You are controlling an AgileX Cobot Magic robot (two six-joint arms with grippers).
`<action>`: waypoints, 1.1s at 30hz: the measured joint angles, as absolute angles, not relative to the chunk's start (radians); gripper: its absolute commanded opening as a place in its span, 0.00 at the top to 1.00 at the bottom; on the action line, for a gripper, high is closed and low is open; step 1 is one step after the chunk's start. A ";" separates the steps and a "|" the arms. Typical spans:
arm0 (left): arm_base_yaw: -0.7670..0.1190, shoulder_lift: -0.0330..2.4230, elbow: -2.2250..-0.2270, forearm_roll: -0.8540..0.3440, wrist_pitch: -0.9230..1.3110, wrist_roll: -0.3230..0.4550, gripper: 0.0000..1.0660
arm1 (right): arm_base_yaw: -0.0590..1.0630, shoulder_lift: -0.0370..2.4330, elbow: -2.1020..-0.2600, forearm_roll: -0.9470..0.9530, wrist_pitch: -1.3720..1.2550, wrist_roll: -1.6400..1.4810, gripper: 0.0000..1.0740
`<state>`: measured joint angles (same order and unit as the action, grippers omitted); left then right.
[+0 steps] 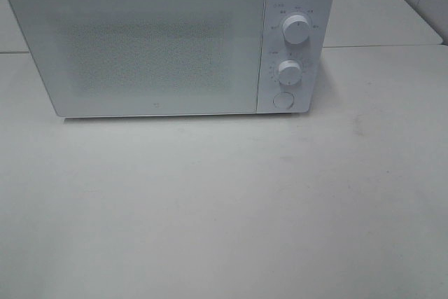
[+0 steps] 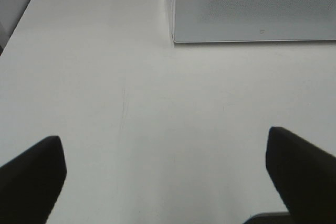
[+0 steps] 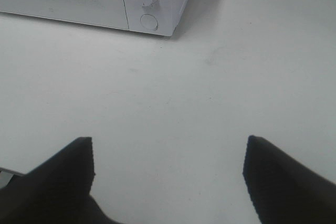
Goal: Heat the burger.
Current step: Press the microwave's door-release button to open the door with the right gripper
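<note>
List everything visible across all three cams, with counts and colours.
microwave: 1, white, back of the table, door shut
knobs: 2, white, right-hand control panel, upper knob above lower knob
round button: 1, white, below the lower knob
table: 1, white, under the microwave
burger: 0, not in view
left pincer: 1, black, open, empty, above the table
right pincer: 1, black, open, empty, above the table

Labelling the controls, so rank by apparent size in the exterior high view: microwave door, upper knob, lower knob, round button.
1. microwave door, by far largest.
2. upper knob and lower knob: look alike, unranked.
3. round button, slightly smaller.
</note>
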<state>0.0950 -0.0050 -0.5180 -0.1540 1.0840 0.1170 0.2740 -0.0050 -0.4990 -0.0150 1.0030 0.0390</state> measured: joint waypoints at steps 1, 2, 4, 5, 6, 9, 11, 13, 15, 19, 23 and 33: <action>0.095 -0.005 -0.518 -0.154 1.084 0.117 0.08 | 0.274 -0.005 -0.499 -0.015 1.003 0.039 0.29; 0.095 -0.005 -0.518 -0.154 1.084 0.117 0.08 | 0.274 -0.005 -0.499 -0.015 1.003 0.039 0.29; 0.095 -0.005 -0.518 -0.154 1.084 0.117 0.08 | 0.274 -0.005 -0.499 -0.015 1.003 0.039 0.29; 0.095 -0.005 -0.518 -0.154 1.084 0.117 0.08 | 0.274 -0.005 -0.499 -0.015 1.003 0.039 0.29; 0.095 -0.005 -0.518 -0.154 1.084 0.117 0.08 | 0.274 -0.005 -0.499 -0.016 1.003 0.039 0.29; 0.095 -0.005 -0.518 -0.154 1.084 0.117 0.08 | 0.274 -0.005 -0.499 -0.017 1.003 0.040 0.29; 0.095 -0.005 -0.518 -0.154 1.084 0.117 0.08 | 0.274 -0.005 -0.499 -0.017 1.003 0.041 0.29; 0.095 -0.005 -0.518 -0.154 1.084 0.117 0.08 | 0.274 -0.005 -0.499 -0.017 1.002 0.045 0.29; 0.095 -0.005 -0.518 -0.154 1.084 0.117 0.08 | 0.274 -0.004 -0.505 -0.017 0.993 0.050 0.29; 0.095 -0.005 -0.518 -0.154 1.084 0.117 0.08 | 0.274 0.059 -0.513 -0.018 0.916 0.051 0.29; 0.095 -0.005 -0.518 -0.154 1.084 0.117 0.08 | 0.274 0.125 -0.513 -0.025 0.854 0.053 0.29; 0.095 -0.005 -0.518 -0.154 1.084 0.117 0.08 | 0.274 0.382 -0.513 -0.025 0.597 0.053 0.29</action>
<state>0.0950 -0.0050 -0.5180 -0.1540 1.0840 0.1170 0.2740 0.3820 -0.5130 -0.0250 0.5970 0.0530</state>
